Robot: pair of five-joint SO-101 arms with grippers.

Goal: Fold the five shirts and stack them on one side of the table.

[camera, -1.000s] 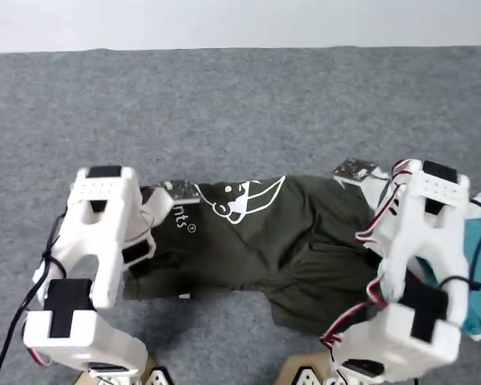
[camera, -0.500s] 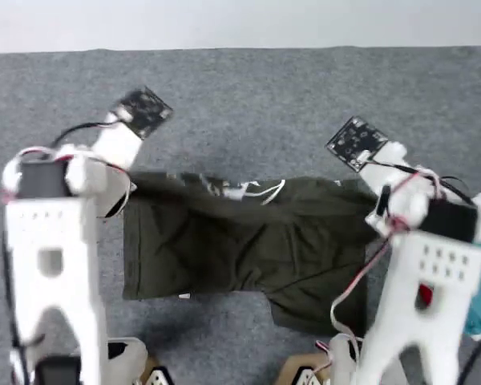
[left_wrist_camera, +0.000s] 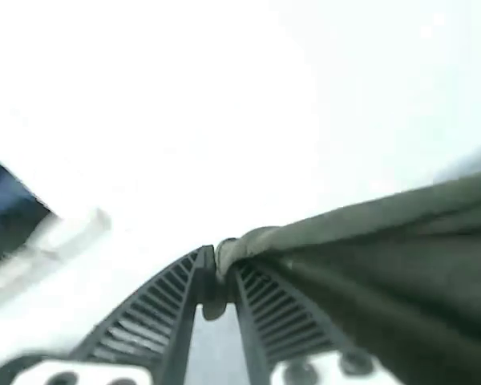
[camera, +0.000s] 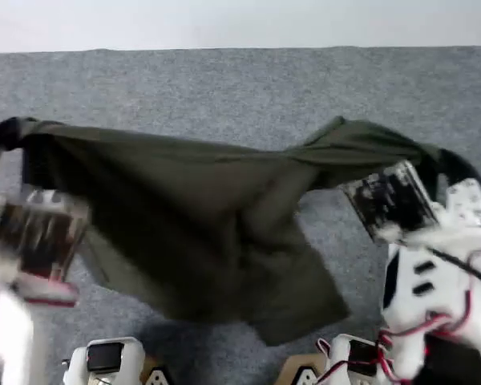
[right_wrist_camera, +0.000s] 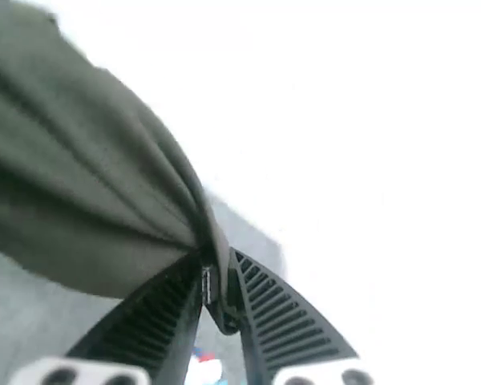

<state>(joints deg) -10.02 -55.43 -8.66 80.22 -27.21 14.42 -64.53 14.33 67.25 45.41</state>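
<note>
Since the dark green shirt [camera: 208,233] hangs stretched between both arms above the grey surface [camera: 224,88], mid-frame in the high view, it's prob. held up to shake flat before folding. Left claw [left_wrist_camera: 216,277] is clamped on one end of its upper edge, right claw [right_wrist_camera: 215,293] on the other. Wrist views show each pinch w/ bunched cloth; high view shows the sag & loose lower hem instead.

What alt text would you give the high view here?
A dark green shirt hangs spread in the air between two white robot arms, one at the left edge, one at the right, above a grey table.
</note>
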